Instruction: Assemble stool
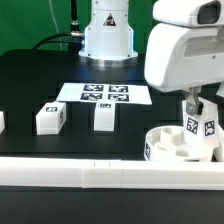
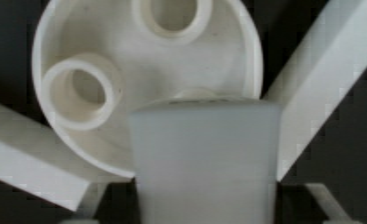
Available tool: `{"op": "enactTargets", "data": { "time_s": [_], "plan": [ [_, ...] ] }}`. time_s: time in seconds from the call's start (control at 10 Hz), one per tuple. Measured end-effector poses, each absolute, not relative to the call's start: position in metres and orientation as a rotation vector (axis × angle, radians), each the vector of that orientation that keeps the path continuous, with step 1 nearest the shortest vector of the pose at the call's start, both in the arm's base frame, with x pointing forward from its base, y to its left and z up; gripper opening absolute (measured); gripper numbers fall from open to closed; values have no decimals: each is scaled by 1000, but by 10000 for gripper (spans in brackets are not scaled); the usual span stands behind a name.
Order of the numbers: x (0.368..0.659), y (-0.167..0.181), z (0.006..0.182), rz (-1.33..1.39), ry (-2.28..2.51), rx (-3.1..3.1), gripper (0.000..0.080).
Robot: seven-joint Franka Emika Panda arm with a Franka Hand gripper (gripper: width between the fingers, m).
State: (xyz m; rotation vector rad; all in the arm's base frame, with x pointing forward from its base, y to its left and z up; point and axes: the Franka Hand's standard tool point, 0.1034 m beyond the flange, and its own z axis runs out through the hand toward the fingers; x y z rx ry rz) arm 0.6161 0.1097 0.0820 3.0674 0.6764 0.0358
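The gripper [image 1: 199, 108] is clenched on 1 upright leg [image 1: 200, 127] just above the seat [image 1: 160, 150]. Loose legs [image 1: 50, 118] lie well apart from the seat. Keep the leg vertical, centre it over a socket [image 2: 80, 90], then lower it straight.

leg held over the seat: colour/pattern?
White leg with black-and-white square tags; clearest in the exterior view, the wrist view shows only plain white.

leftmost leg [image 1: 2, 121]: cut by frame edge | gripped leg [image 2: 198, 160]: blurred, end out of frame | seat [image 2: 215, 75]: partly behind it
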Motion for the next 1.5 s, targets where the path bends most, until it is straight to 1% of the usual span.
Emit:
{"op": "enactTargets", "data": {
  "time_s": [0.1,0.7,1.2,1.3,1.5],
  "plan": [
    [617,113,82,55,460,3109,335],
    [617,114,82,56,-142,3149,337],
    [615,120,81,38,-1166,3016,337],
    [614,123,81,12,-1442,2910,337],
    [613,128,82,-2,-1651,2798,337]
  ]
}}
